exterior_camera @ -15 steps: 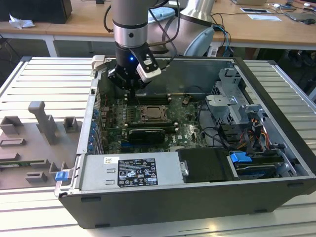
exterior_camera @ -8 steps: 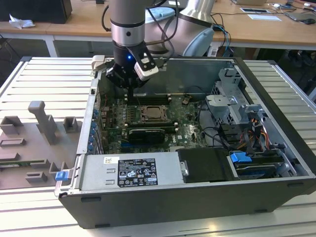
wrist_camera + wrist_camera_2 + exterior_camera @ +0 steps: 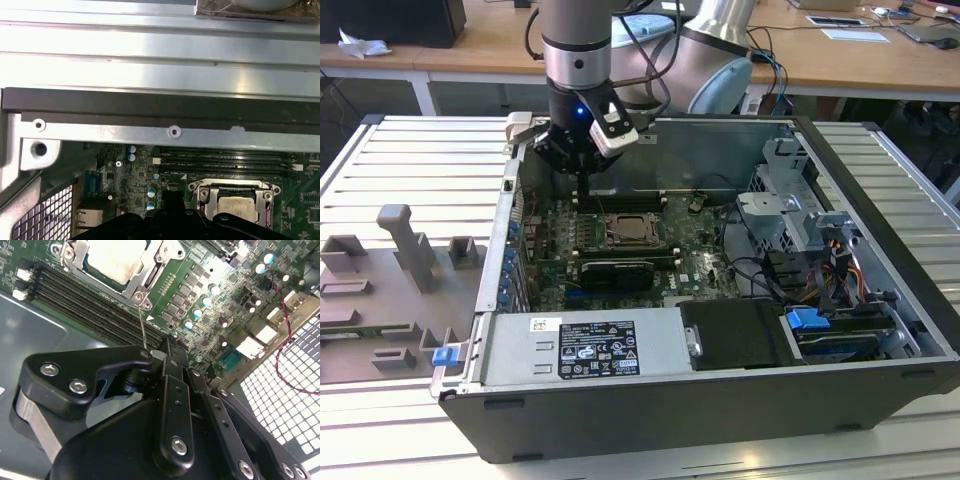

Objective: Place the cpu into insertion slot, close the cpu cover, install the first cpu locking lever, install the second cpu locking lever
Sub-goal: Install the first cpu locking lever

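An open computer case (image 3: 620, 425) lies on its side on a ribbed metal worktop (image 3: 380, 160), seen from above and in front. A robot arm reaches down into the case near its far wall. Its black claw (image 3: 582, 192) hangs just above the green motherboard (image 3: 695, 240), close to the far edge of the square slot (image 3: 656, 241) in the middle of the board.

The chip (image 3: 628, 232) lies flat inside that slot. In the second wrist view its pale face (image 3: 116, 260) shows through the opening of the silvery metal cover (image 3: 150, 272), which lies closed over it. A thin wire lever (image 3: 142, 322) rises from a corner of the cover towards the tip of the claw (image 3: 170, 347). The claw's fingers look pressed together. The lever's upper end passes just beside them, and I cannot tell whether it touches them.

Long black memory slots (image 3: 85, 295) run between the covered chip and the claw. In the first wrist view the chip (image 3: 240, 206) sits beyond the dark claw tip (image 3: 172, 199).

A grey power supply (image 3: 580, 345) fills the near side of the case. A drive cage (image 3: 790, 215) stands at the exterior view's right. Grey plastic holders (image 3: 405, 245) rest on the worktop at the exterior view's left.
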Robot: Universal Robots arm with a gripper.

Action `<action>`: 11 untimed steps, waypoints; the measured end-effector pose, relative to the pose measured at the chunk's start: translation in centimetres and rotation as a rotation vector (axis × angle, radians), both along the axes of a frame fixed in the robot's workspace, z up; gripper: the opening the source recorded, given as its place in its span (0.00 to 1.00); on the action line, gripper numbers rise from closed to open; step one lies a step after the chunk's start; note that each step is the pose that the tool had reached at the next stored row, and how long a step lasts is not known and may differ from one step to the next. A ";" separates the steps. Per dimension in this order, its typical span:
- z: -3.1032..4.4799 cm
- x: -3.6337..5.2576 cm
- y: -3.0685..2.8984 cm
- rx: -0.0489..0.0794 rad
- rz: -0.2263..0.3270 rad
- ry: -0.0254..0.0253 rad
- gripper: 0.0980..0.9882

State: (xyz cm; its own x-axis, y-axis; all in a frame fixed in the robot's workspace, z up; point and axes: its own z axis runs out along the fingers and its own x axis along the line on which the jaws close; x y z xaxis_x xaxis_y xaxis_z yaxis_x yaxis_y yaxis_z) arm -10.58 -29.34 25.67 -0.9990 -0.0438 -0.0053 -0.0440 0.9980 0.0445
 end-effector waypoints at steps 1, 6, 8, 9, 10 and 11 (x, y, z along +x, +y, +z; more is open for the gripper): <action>-0.01 0.16 0.03 -0.001 0.000 0.0001 0.01; -0.10 1.70 0.09 -0.003 0.000 0.0001 0.01; -0.14 2.25 0.10 -0.003 0.000 0.0001 0.01; -0.17 2.44 0.10 -0.003 0.000 0.0001 0.01; -0.21 2.66 0.10 -0.003 0.000 0.0000 0.01; -0.24 2.80 0.10 -0.003 0.000 0.0000 0.01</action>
